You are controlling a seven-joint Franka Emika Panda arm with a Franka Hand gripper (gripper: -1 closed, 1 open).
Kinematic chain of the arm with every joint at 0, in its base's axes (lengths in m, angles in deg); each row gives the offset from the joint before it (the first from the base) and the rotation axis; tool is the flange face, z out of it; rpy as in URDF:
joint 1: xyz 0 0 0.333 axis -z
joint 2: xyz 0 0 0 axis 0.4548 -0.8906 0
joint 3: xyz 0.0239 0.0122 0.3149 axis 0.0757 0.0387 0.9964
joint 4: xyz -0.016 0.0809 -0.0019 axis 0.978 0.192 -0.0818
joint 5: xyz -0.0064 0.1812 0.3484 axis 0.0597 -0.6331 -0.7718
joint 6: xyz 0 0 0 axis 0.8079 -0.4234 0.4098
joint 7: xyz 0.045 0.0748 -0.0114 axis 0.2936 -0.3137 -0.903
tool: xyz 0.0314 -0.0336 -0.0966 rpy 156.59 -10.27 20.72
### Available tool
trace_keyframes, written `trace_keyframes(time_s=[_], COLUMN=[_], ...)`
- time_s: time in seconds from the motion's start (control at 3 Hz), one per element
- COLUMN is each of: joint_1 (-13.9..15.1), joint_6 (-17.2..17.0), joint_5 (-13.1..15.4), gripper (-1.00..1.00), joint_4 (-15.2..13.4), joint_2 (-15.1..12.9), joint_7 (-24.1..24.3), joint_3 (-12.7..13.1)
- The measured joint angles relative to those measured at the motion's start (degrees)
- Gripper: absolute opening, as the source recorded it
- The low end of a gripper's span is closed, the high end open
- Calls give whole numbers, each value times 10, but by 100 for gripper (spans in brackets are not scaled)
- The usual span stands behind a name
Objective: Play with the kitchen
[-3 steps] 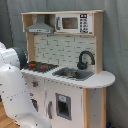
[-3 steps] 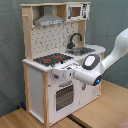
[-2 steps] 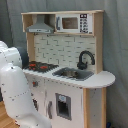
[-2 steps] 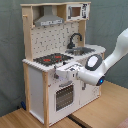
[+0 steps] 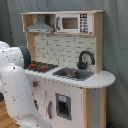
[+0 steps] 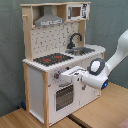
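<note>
Gripper (image 6: 74, 75) pressed close to front of kitchen (image 6: 50, 60), near knob at oven door's top edge; whether jaws open or closed, cannot tell.

Risk, judged: arm pushing further could shove or tip light toy cabinet, or scrape oven door.

Kitchen stands on wooden floor (image 6: 102, 107) before grey curtain: white front, light-wood frame, red-ringed hob, black faucet, tile-patterned backsplash, hood, microwave shelf.

arm (image 6: 116, 52): white, glossy, rounded segs | wrist: grey ring w/ blue light | gripper (image 6: 71, 74): white
</note>
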Motion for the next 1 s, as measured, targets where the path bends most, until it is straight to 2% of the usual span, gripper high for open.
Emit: trace_keyframes(time_s=[0.33,0.67,1.0], joint_1=[6,6,6], joint_6=[-1,-7,-32], joint_5=[5,22,36], gripper=[100,100,100], joint_4=[-23,-69,-114], joint_2=[11,-7,-45], joint_7=[51,70,65], joint_3=[-3,-28,-28])
